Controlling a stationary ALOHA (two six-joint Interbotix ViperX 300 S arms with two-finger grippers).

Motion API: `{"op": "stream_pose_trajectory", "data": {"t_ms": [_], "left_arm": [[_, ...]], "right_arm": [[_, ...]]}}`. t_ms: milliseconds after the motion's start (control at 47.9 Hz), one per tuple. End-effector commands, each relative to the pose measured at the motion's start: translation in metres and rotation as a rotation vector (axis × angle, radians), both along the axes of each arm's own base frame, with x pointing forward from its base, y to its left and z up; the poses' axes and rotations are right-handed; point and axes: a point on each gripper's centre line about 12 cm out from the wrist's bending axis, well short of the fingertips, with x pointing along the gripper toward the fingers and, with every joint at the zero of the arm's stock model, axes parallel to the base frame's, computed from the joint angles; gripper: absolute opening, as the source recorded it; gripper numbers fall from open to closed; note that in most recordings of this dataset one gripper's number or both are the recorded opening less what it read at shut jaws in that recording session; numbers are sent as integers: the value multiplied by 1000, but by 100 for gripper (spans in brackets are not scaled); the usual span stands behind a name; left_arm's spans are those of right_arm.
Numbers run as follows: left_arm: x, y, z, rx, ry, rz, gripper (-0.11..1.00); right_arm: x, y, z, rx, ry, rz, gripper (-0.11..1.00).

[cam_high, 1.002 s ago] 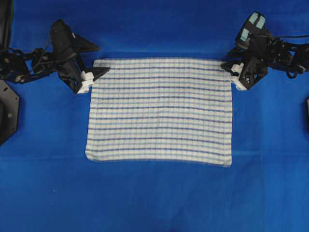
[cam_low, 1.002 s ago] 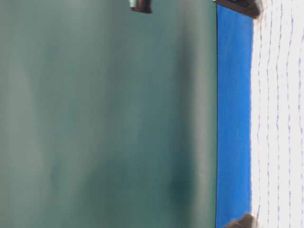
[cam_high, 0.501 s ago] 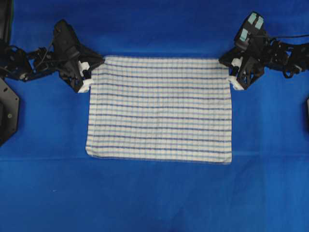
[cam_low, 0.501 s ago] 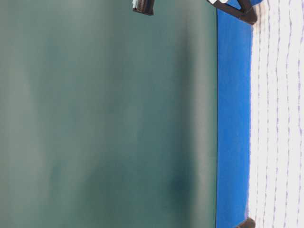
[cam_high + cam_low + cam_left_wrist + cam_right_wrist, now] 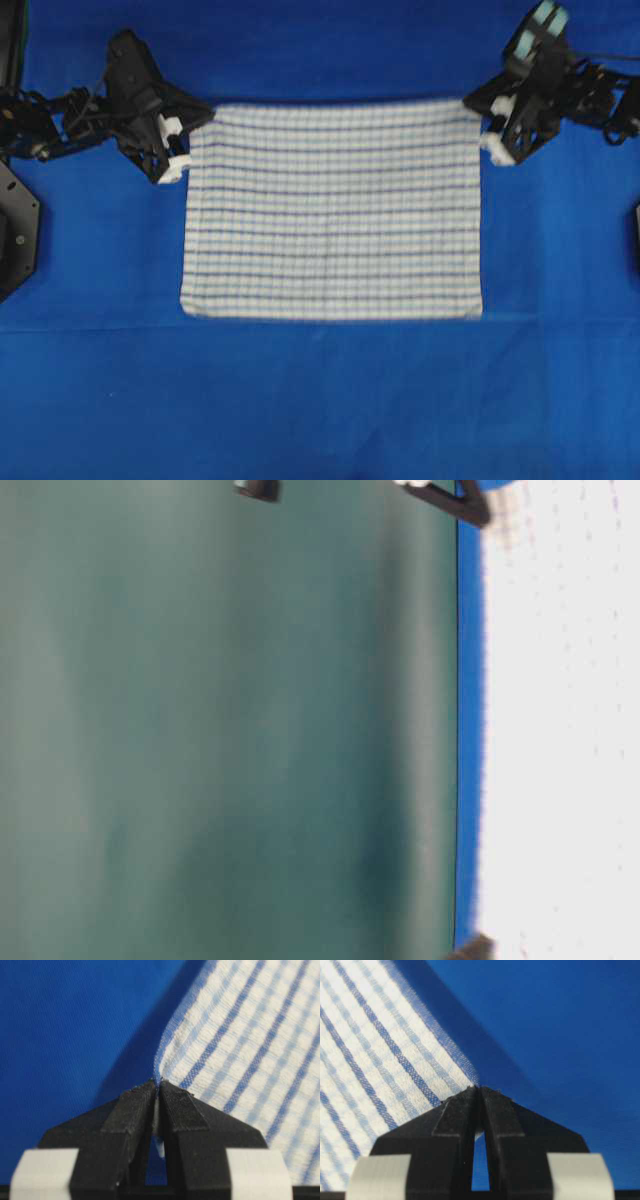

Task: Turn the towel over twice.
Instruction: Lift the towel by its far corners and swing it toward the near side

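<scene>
The towel, white with dark-blue stripes and a light-blue check, spreads over the blue cloth in the overhead view. Its far edge is raised off the cloth. My left gripper is shut on the towel's far left corner. In the left wrist view the towel rises out of the pinched tips of that gripper. My right gripper is shut on the far right corner. The right wrist view has the towel caught between the closed tips of the right gripper. At table level the towel looks washed out.
Plain blue cloth covers the table on every side of the towel. A black fixture stands at the left edge, and another dark part at the right edge. A green wall backs the table.
Both grippers have closed on the towel's far corners and lifted them. The far edge has moved toward the back of the table and the towel is pulled taut.
</scene>
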Motion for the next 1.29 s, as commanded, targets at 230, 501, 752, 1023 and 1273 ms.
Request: {"op": "stream_pose_trajectory", "data": {"t_ms": [230, 501, 752, 1023, 1273], "left_arm": [[-1, 29, 102, 219, -166, 40, 2], [-9, 27, 168, 355, -308, 44, 2], [-19, 20, 196, 389, -363, 48, 2], [-22, 18, 198, 378, -345, 44, 2], [-19, 12, 167, 305, -235, 12, 2]], "right_arm": [[-20, -28, 88, -176, -106, -64, 5], [-37, -22, 174, -325, -173, -58, 5], [-50, -13, 211, -376, -202, -66, 5], [-46, -9, 208, -361, -199, -48, 5], [-39, 9, 181, -234, -146, 1, 5]]}}
